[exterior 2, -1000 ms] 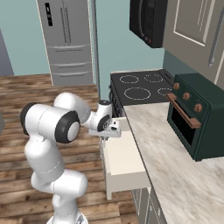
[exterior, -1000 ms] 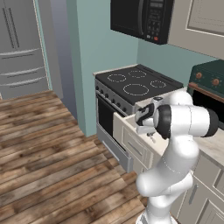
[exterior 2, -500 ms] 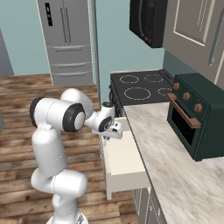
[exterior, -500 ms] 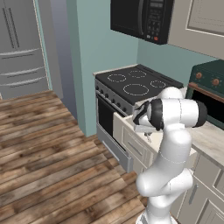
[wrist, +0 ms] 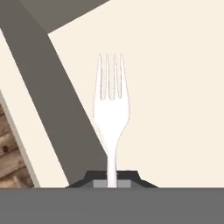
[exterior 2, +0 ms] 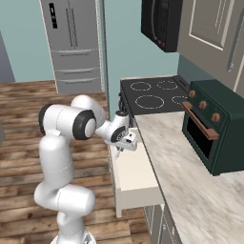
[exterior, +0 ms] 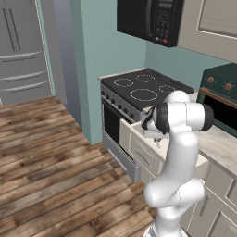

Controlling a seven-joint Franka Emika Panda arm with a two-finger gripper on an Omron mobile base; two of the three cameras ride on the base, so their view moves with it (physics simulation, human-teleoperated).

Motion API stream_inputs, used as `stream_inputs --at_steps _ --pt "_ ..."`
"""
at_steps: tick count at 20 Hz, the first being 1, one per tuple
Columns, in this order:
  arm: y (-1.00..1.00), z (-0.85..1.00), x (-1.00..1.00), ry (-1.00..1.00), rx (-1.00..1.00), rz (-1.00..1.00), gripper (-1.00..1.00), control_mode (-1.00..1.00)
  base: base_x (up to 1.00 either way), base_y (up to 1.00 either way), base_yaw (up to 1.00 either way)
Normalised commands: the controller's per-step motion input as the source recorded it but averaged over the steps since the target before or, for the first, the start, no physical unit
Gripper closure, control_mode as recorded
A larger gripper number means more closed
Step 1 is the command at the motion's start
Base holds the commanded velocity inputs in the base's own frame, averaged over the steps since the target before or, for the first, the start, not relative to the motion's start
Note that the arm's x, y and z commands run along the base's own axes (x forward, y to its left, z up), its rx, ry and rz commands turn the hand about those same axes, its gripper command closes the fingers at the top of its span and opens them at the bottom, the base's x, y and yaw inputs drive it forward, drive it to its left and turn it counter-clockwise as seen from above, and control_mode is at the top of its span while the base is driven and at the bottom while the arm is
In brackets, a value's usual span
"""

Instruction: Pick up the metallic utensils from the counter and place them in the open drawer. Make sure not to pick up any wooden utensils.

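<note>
Gripping a pale silver fork (wrist: 111,109) by its thin handle, the gripper (wrist: 112,177) holds the four-tined utensil pointing away from the hand camera, its tines and neck set against the plain cream interior of the open drawer (wrist: 175,96). The dark finger tips sit closed tight on either side of the handle at the bottom of the hand view, with a broad grey band of the drawer to the fork's left. A strip of wooden floor (wrist: 11,153) shows past the drawer's edge at lower left of that view. From the right base view, the gripper (exterior 2: 127,143) hangs over the rear end of the drawer (exterior 2: 136,176), which is pulled out from the cabinet below the counter (exterior 2: 190,176), a beige marbled slab running toward the camera. A dark green countertop oven (exterior 2: 209,126) with copper knobs stands on that counter, well apart from the hand. Beyond the drawer sits a black glass-topped stove (exterior 2: 150,93), with a black microwave (exterior 2: 159,21) mounted above it and a grey refrigerator (exterior 2: 71,43) farther back. In the left base view the white arm (exterior: 178,152) bends over the drawer (exterior: 139,148), its hand largely hidden behind the elbow.
</note>
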Motion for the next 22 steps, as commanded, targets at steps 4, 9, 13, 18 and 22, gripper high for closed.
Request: stream_inputs --at_steps 4,9,13,18,22 --pt "-0.32 0.0 0.16 0.0 0.0 0.08 1.0 -1.0 0.0 0.0 0.0" --pt "-0.1 -0.1 0.17 0.0 0.0 0.13 1.0 -1.0 0.0 0.0 0.0" --pt "0.0 -0.24 0.11 0.0 0.0 0.14 1.0 -1.0 0.0 0.0 0.0" --pt "0.0 -0.3 0.07 0.0 0.0 0.1 1.0 -1.0 0.0 0.0 0.0" --pt "0.0 -0.32 0.14 0.0 0.0 0.06 1.0 -1.0 0.0 0.0 0.0"
